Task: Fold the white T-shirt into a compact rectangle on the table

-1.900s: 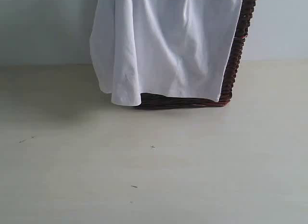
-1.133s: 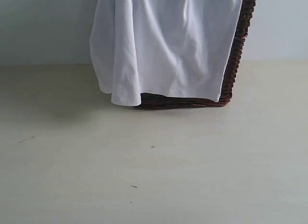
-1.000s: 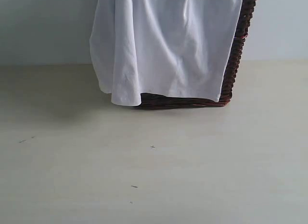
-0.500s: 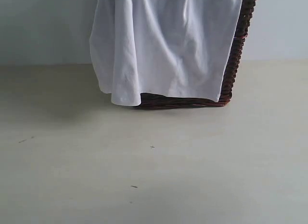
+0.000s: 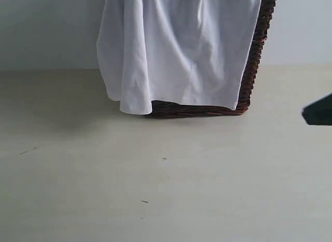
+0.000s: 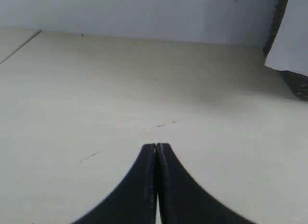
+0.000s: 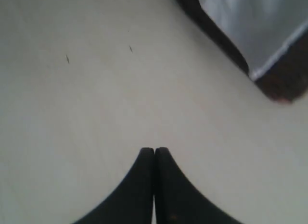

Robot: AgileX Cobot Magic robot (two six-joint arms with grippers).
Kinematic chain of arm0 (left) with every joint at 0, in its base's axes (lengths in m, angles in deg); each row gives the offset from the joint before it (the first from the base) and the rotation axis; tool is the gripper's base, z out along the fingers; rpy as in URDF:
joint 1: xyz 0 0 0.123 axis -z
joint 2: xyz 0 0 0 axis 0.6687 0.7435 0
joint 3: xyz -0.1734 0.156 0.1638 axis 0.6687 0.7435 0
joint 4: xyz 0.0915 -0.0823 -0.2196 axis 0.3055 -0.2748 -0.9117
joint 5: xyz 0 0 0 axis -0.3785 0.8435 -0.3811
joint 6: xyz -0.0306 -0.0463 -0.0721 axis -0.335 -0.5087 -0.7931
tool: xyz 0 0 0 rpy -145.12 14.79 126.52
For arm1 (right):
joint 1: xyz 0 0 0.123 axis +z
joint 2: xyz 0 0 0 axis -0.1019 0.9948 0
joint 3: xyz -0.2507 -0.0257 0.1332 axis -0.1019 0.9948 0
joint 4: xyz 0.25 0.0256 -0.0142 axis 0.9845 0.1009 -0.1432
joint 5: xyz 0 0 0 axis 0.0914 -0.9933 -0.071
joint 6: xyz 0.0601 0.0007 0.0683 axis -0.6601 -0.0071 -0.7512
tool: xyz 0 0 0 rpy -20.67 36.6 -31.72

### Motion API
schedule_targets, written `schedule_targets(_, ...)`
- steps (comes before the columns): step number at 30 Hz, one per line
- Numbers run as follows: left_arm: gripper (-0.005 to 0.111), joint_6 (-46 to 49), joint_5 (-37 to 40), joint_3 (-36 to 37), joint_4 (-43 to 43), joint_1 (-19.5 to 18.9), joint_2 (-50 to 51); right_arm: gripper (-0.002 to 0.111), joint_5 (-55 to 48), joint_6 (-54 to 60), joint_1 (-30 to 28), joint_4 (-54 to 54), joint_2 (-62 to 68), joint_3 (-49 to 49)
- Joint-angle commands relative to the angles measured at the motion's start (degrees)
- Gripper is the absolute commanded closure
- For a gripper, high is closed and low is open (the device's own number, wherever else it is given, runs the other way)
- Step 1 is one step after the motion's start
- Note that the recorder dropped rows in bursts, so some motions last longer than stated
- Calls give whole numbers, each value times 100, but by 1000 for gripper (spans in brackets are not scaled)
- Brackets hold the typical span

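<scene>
Plainly, our left fingers (image 6: 137, 190) are clenched together on nothing above the worktop (image 5: 166, 190). Near the worktop's far edge, the white T-shirt (image 5: 176, 50) hangs draped over the front of a dark wicker basket (image 5: 254, 65), its hem reaching almost to the basket's base. Our right fingers (image 7: 137, 190) are likewise pressed shut and empty, near the basket's corner.

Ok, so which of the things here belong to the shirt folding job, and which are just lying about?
For the job:
- white T-shirt, hanging, not yet laid flat
- table
- left tool, shut
- right tool, shut

Just lying about:
- dark wicker basket, with the shirt draped down its front
- tiny dark specks on the table
</scene>
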Motion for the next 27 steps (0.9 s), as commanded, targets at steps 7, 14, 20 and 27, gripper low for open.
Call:
schedule_targets(7,107,7,-64,-23,-18,27,-38,47,582,3238,-32,4418,3297,-38)
schedule_targets(14,107,7,-64,-23,-18,27,-38,47,410,3238,92,5117,3814,-605)
schedule_targets(20,107,7,-64,-23,-18,27,-38,47,486,3238,659,4826,4293,-1364)
schedule_targets(27,107,7,-64,-23,-18,27,-38,47,1552,3238,829,4815,4613,-1731)
